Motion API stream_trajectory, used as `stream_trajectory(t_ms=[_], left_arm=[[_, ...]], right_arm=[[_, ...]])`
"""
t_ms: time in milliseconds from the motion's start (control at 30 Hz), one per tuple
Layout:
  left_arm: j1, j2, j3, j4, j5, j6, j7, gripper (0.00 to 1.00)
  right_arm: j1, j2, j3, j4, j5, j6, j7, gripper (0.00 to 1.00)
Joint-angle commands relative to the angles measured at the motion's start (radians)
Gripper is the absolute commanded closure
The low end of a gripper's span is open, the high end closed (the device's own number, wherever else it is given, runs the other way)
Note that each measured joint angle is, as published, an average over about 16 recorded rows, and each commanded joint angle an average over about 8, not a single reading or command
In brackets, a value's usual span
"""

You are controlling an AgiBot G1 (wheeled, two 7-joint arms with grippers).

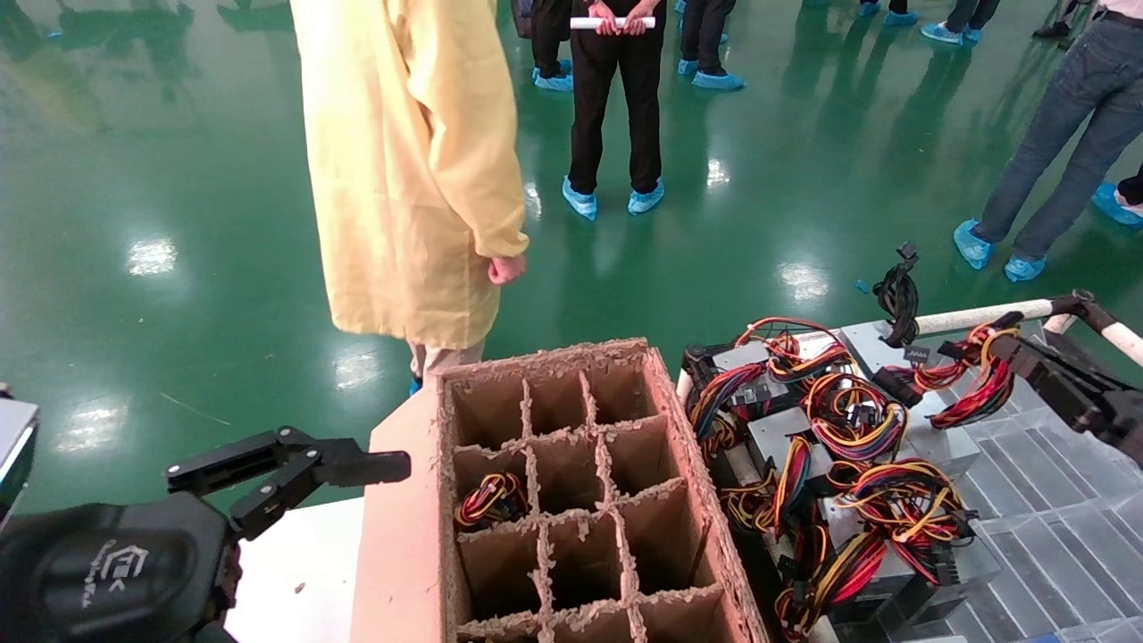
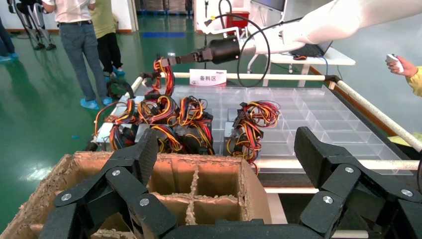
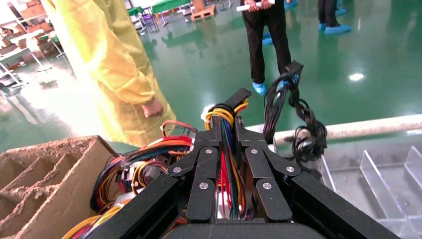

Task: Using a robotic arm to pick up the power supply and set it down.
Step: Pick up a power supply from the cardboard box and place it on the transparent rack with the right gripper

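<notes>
The right gripper [image 3: 226, 124] is clamped on a power supply's wire bundle [image 1: 982, 384] over the far right of the clear tray [image 1: 1063, 527], using the wires as a handle. The power supply [image 1: 902, 357] rests among others there. The left gripper [image 2: 224, 159] hangs spread wide, idle, beside the cardboard box [image 1: 571, 491], probably where the power supplies come from.

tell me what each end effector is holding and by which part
The right end effector is shut on a wire bundle of a power supply, not on the metal box. The left end effector is open beside the cardboard box, holding nothing.
</notes>
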Motion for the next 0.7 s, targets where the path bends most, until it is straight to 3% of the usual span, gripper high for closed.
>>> stream_trajectory(t_ms=[33, 167, 233, 433, 500, 700], left_arm=[[0.000, 0.000, 0.000, 0.000, 0.000, 0.000, 0.000, 0.00], [0.000, 0.000, 0.000, 0.000, 0.000, 0.000, 0.000, 0.00], [0.000, 0.000, 0.000, 0.000, 0.000, 0.000, 0.000, 0.00], [0.000, 0.000, 0.000, 0.000, 0.000, 0.000, 0.000, 0.00], [0.000, 0.000, 0.000, 0.000, 0.000, 0.000, 0.000, 0.00], [0.000, 0.000, 0.000, 0.000, 0.000, 0.000, 0.000, 0.00]], right_arm=[[0.001, 0.001, -0.003, -0.006, -0.004, -0.001, 0.004, 1.00], [0.000, 0.005, -0.002, -0.013, -0.003, 0.005, 0.002, 1.00], [0.001, 0.004, -0.002, -0.014, -0.003, 0.008, 0.001, 0.92], [0.006, -0.004, -0.003, -0.015, -0.004, 0.014, 0.003, 0.18], [0.008, -0.007, -0.003, -0.016, -0.005, 0.014, 0.006, 0.01], [0.010, -0.011, -0.004, -0.017, -0.006, 0.013, 0.010, 0.00]])
